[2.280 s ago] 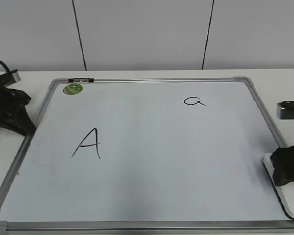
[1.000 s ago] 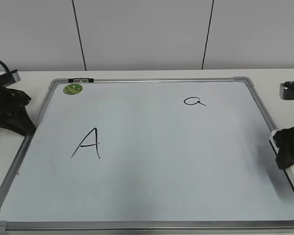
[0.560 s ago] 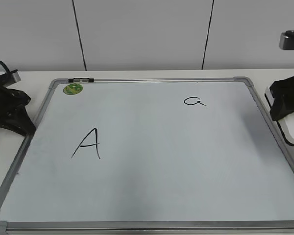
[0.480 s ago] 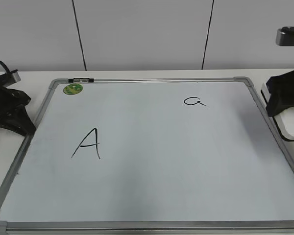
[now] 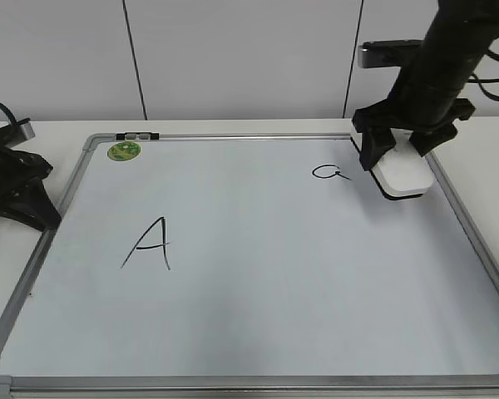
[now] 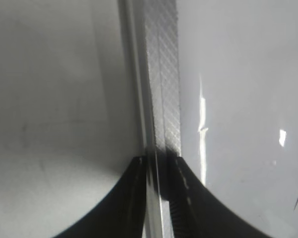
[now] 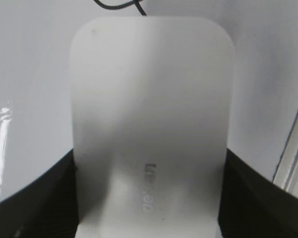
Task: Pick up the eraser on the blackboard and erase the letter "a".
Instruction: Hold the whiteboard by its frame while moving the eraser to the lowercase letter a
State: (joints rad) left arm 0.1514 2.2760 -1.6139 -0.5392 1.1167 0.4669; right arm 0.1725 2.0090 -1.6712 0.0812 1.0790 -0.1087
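The whiteboard [image 5: 274,283] is a white dry-erase board lying flat on the table. The small letter "a" [image 5: 330,173] is at its upper right. My right gripper [image 5: 397,151] is shut on the white eraser [image 5: 404,174] and holds it just right of the "a", low over the board. In the right wrist view the eraser [image 7: 151,99] fills the space between the fingers of my right gripper [image 7: 149,171], and a stroke of the "a" [image 7: 120,5] shows past its far edge. My left gripper [image 5: 40,214] is closed on the board's left frame [image 6: 161,74], also seen in the left wrist view [image 6: 156,166].
A large capital "A" [image 5: 150,243] is on the left half of the board. A round green sticker [image 5: 124,151] and a small black clip [image 5: 138,135] are at the top left. The board's right frame [image 7: 293,153] runs beside the eraser. A wall stands behind the table.
My right gripper lifted the eraser from the board's lower right edge, carried it up along the right side, then left over the board to beside the "a". The left arm has not moved.
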